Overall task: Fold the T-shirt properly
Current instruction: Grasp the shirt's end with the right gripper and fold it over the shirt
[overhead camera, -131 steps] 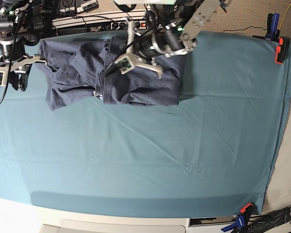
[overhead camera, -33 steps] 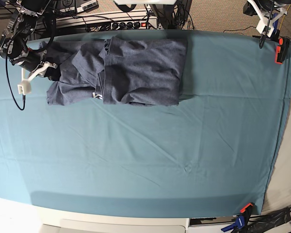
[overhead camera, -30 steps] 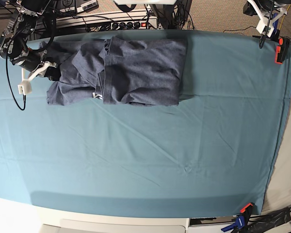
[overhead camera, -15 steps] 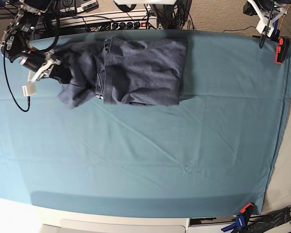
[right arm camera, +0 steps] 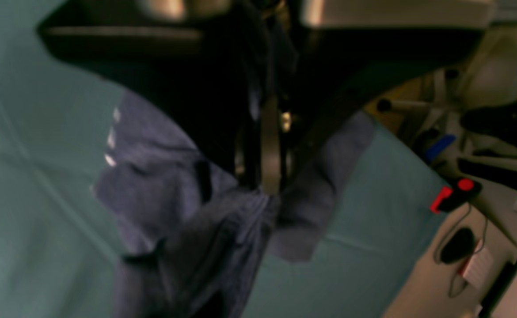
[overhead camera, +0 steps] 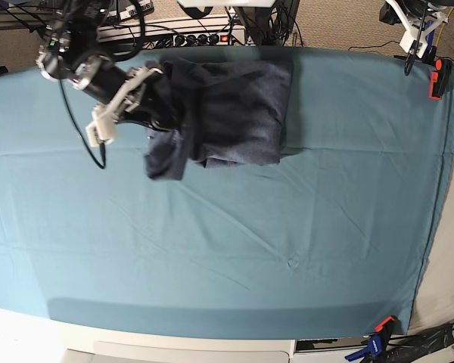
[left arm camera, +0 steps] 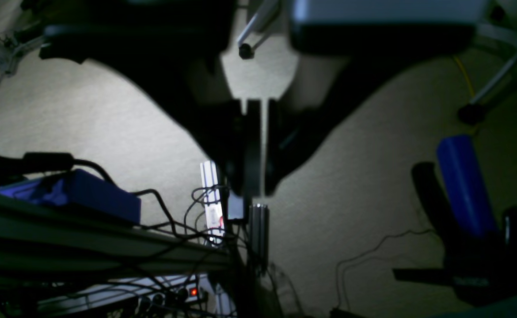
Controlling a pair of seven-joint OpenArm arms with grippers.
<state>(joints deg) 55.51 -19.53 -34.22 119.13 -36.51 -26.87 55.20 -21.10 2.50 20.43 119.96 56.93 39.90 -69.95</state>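
Teal-covered tabletop (overhead camera: 212,249): my right fingers (right arm camera: 265,145) clamp the T-shirt (overhead camera: 227,113) (left flap lifted); left fingers (left arm camera: 258,145) together, beyond its far edge.

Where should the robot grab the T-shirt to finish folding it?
Probably the loose flap of the T-shirt hanging off the folded stack's side where the right gripper is shut on it. Come from that side: the opposite edge already lies flat and square on the teal cloth.

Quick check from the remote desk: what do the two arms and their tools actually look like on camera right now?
The right arm's tool has white bracket plates on black-and-silver joints, with a black cable looping below it. The left arm's tool shows white brackets at the top corner. Up close, both tools appear as dark, narrow fingers.
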